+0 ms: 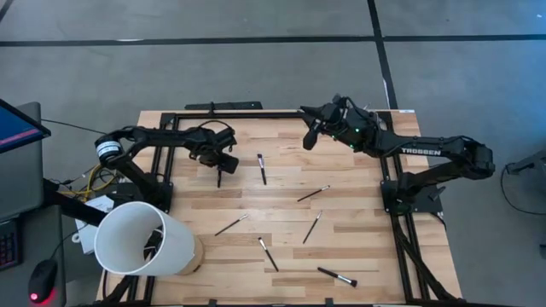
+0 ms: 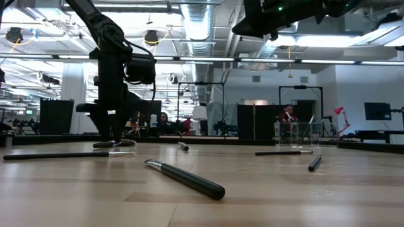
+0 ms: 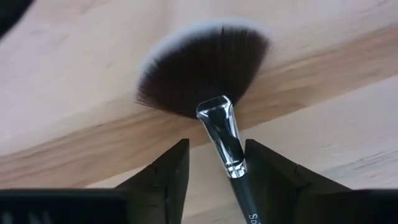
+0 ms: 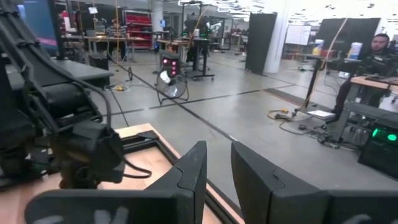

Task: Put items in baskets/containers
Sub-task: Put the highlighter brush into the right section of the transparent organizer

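Note:
A fan-headed makeup brush (image 3: 205,68) lies flat on the wooden table, with a dark fan, a silver ferrule and a black handle. My left gripper (image 3: 214,149) (image 1: 220,169) is down at the table in the far left part, open. One finger stands on each side of the brush just behind the ferrule. Several more slim brushes (image 1: 262,168) (image 1: 312,227) lie flat on the boards. The clear holder (image 2: 297,135) stands on the table in the low view. My right gripper (image 4: 217,152) (image 1: 310,138) hangs high near the far edge, open by a narrow gap, holding nothing. My left gripper comes from above, its fingers astride the fan brush's handle (image 3: 244,196) just behind the ferrule. The handle lies close against one finger (image 3: 267,177) and apart from the other. I cannot tell whether it touches. The brush rests flat on the table.
A big white tub (image 1: 141,239) stands upright at the near left corner. Loose brushes (image 1: 232,224) (image 1: 268,254) (image 1: 338,276) are scattered over the middle and near part. A black frame (image 1: 401,183) borders the table. People sit in the room behind.

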